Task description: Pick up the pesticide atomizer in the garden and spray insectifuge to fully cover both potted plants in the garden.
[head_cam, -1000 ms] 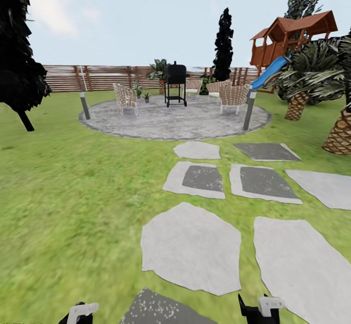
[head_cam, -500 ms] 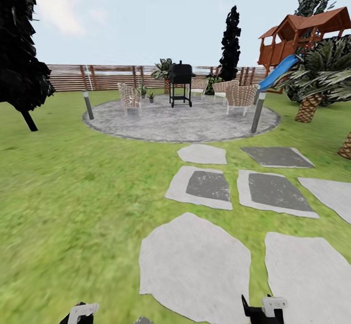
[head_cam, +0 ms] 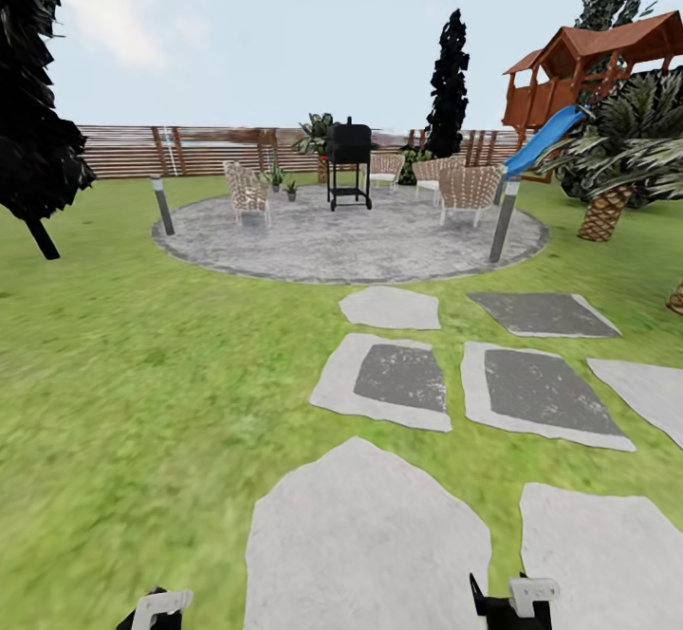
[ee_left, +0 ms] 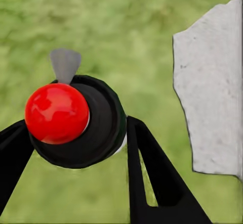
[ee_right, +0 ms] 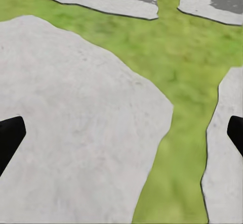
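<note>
lawn (head_cam: 142, 374): broad green ground under the head view; robot stands on it, well short of the patio.
patio (head_cam: 351, 241): round grey stone disc ahead, ringed by wicker chairs (head_cam: 470, 189), a black grill (head_cam: 349, 160) and two bollard lamps (head_cam: 503, 217).
fence (head_cam: 133, 151): brown slats behind the patio; playhouse (head_cam: 588, 65) with blue slide at far right.
stepping stones (head_cam: 365, 540): grey slabs lead from the robot toward the patio; one lies directly below the right wrist camera (ee_right: 76, 133).
plants (head_cam: 282, 179): two small green potted shapes at the far left edge of the patio, beside a chair; too small to read leaf detail, no sign of spray on them.
atomizer (ee_left: 63, 118): in the left wrist view, red top and dark collar seen end-on, sitting between the two dark fingers.
left gripper (ee_left: 76, 133): clamped on the atomizer, fingers pressing its collar from either side.
right gripper (ee_right: 121, 133): spread wide, fingertips at opposite edges of its view, nothing between them.
done: pickup judged complete, bottle is in hand.
left: close the gap to the plants, then spray both; neither is within reach yet.
progress: roughly the first third, by judgement.
</note>
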